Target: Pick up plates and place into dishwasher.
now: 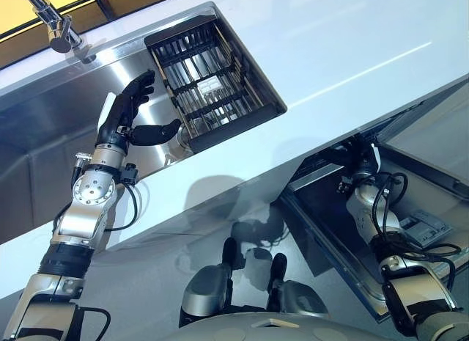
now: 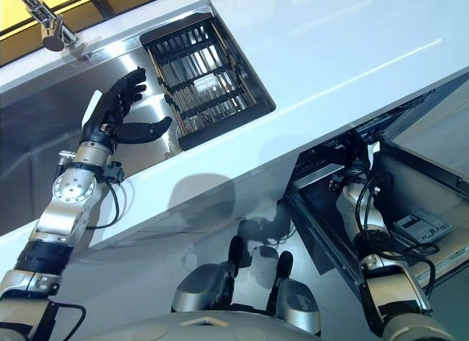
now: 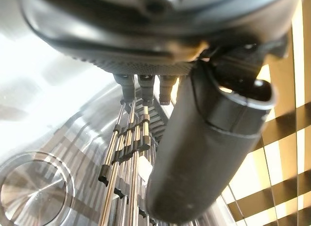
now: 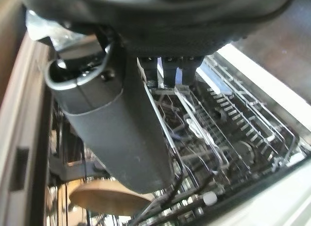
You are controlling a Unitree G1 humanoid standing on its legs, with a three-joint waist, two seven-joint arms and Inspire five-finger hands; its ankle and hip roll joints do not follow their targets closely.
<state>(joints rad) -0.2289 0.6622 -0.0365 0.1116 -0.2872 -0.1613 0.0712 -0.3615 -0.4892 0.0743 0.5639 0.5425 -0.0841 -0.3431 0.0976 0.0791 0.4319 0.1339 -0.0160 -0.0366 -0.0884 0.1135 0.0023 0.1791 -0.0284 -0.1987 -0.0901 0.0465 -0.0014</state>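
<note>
Plates first: the one thing we can take for a plate is a tan round disc (image 4: 99,201) low in the dishwasher, seen in the right wrist view just past the thumb of our right hand (image 4: 112,133). We cannot tell whether hand and disc touch. That hand has its fingers out straight and its thumb spread, closed on nothing, and it hangs over the wire dishwasher rack (image 4: 233,124).

Our left hand (image 1: 123,115) is likewise wide open, fingers straight and thumb stretched sideways, gripping nothing. It hovers in the steel sink (image 1: 44,128) at about 10 o'clock in the eye views, its thumb tip just beside the near corner of the dark sink rack (image 1: 212,77) at 12 o'clock.

The tap (image 1: 55,26) stands at 11 o'clock, and the white counter (image 1: 352,40) runs across from 1 to 7 o'clock. The open dishwasher (image 2: 322,209) sits below the counter at 4 o'clock.

The left wrist view adds the sink's round drain (image 3: 31,187) beside the rack bars. The right wrist view alone gives us the dishwasher's inside and the disc.
</note>
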